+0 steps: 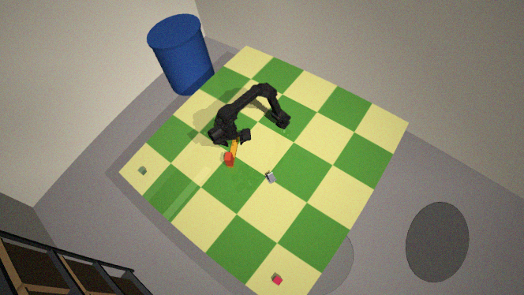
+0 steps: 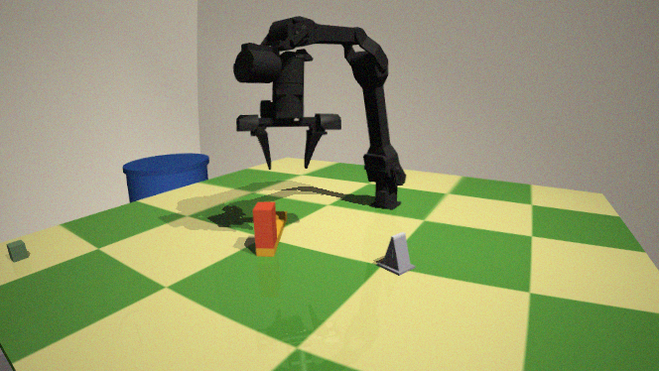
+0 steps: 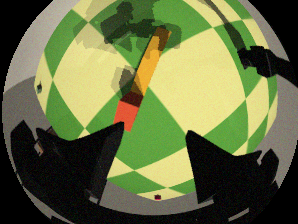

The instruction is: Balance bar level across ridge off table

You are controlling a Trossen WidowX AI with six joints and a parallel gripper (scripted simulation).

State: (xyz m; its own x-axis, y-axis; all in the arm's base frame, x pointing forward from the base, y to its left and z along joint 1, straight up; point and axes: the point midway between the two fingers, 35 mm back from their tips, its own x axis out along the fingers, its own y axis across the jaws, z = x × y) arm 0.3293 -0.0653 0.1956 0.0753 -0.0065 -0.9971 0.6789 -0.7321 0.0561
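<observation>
The bar (image 1: pixel 234 147) (image 2: pixel 281 223) (image 3: pixel 150 62) is orange with a red block on one end. It lies flat on the checkered table (image 1: pixel 355 158) (image 2: pixel 471 258). The ridge (image 1: pixel 271 177) (image 2: pixel 397 254) is a small grey wedge standing upright on the table, apart from the bar, on the side of its red end. My gripper (image 1: pixel 233 138) (image 2: pixel 288 166) (image 3: pixel 156 130) is open and empty. It points down and hangs well above the bar's orange part, touching nothing.
A blue bin (image 1: pixel 181 55) (image 2: pixel 166 174) stands off the table's far corner. A small green cube (image 1: pixel 142 170) (image 2: pixel 17 250) and a pink cube (image 1: pixel 277 280) lie near table edges. My arm's base (image 1: pixel 282 118) (image 2: pixel 384 193) stands behind the bar.
</observation>
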